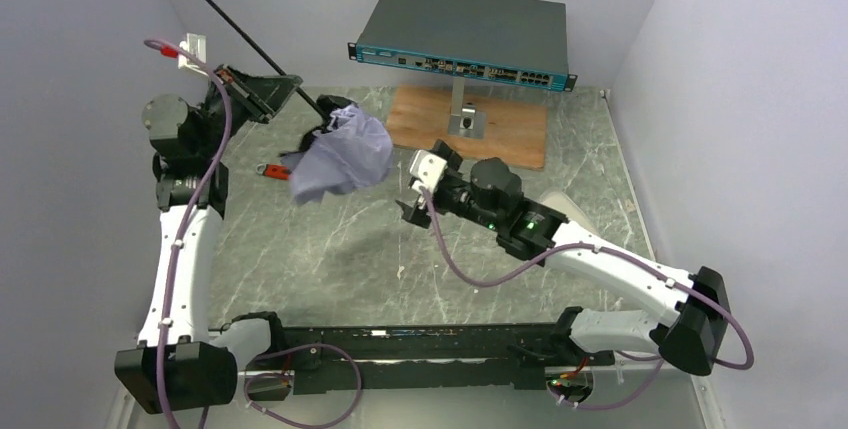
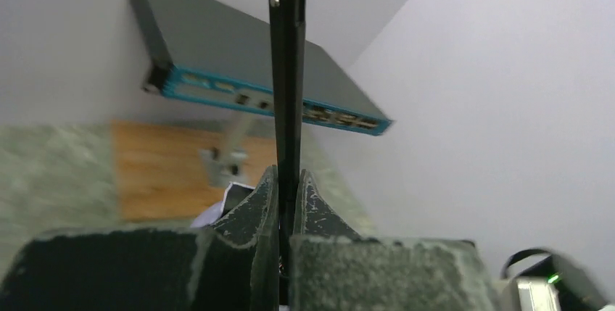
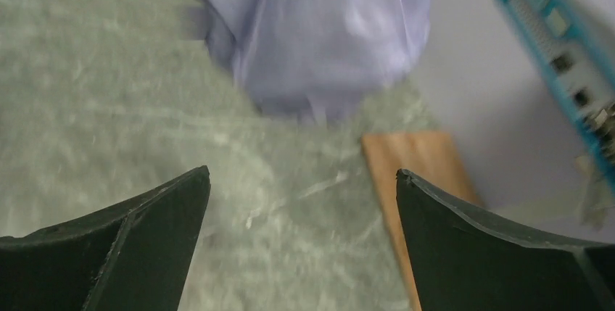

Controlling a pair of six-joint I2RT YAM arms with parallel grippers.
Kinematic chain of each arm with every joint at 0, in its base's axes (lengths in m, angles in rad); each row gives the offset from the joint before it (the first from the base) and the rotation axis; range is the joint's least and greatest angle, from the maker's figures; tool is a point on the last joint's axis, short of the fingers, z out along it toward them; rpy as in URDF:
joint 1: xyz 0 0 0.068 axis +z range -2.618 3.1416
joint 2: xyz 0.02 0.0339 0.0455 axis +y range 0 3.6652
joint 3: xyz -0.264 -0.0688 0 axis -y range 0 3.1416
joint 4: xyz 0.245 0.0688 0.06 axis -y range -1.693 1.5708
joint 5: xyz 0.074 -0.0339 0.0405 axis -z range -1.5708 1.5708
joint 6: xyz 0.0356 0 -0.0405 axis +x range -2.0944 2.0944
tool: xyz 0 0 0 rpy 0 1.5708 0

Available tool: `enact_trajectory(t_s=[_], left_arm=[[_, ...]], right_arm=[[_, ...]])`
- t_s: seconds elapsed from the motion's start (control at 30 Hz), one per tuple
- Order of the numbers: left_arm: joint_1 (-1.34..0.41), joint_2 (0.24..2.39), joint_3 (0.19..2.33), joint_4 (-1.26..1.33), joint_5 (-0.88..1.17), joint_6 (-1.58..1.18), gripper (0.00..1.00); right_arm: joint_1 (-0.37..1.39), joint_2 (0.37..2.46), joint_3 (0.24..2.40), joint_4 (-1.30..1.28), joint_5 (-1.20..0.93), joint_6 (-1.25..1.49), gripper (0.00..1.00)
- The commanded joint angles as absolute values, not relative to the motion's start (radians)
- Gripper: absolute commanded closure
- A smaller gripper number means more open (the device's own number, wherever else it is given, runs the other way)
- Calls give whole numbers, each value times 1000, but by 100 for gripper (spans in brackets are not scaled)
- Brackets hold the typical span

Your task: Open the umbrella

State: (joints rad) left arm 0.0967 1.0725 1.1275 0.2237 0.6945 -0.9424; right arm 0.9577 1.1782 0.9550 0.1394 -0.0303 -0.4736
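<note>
- A green-grey marbled table (image 1: 330, 259) is filling the floor of a narrow booth, with plain pale walls (image 1: 740, 99) closing it in on the left, far and right sides.
- At the far edge a wooden board (image 1: 500, 129) is lying flat, and a dark network switch (image 1: 465, 29) with a teal front is standing above it on a thin post.
- A white camera is sitting on the left arm's wrist with a red-tipped cable plugged in.
- The umbrella (image 1: 345, 154) is hanging above the far left part of the table, its crumpled lavender fabric bunched low and its thin black shaft slanting up toward the far left corner.
- The left pincer (image 1: 265, 89) is pressing together on that shaft; in the left wrist view its fingers (image 2: 265, 209) are squeezing the black rod (image 2: 286, 72) from both sides.
- The right pincer (image 1: 420, 187) is standing spread wide just right of the fabric, gripping nothing; its own view is showing the lavender cloth (image 3: 319, 28) ahead of the gap.
- The umbrella's handle end is being cut off by the picture's top left corner.
- A small red item (image 1: 272, 171) is lying left of the fabric, too small to identify.
- Both wrist views are blurring.
</note>
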Motion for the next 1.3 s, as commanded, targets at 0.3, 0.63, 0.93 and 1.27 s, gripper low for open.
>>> enact_trajectory(t_s=[0.3, 0.63, 0.93, 1.27], left_arm=[[-427, 931, 1165, -238, 673, 99, 100], [-608, 906, 1165, -283, 584, 397, 100], [-260, 913, 1152, -112, 736, 139, 100], [-566, 912, 1147, -173, 591, 146, 100]], right_arm=[[563, 1078, 1125, -431, -514, -270, 0], [525, 1052, 1119, -389, -505, -177, 0], [522, 1028, 1115, -371, -533, -182, 2], [523, 1060, 1166, -312, -606, -133, 7]])
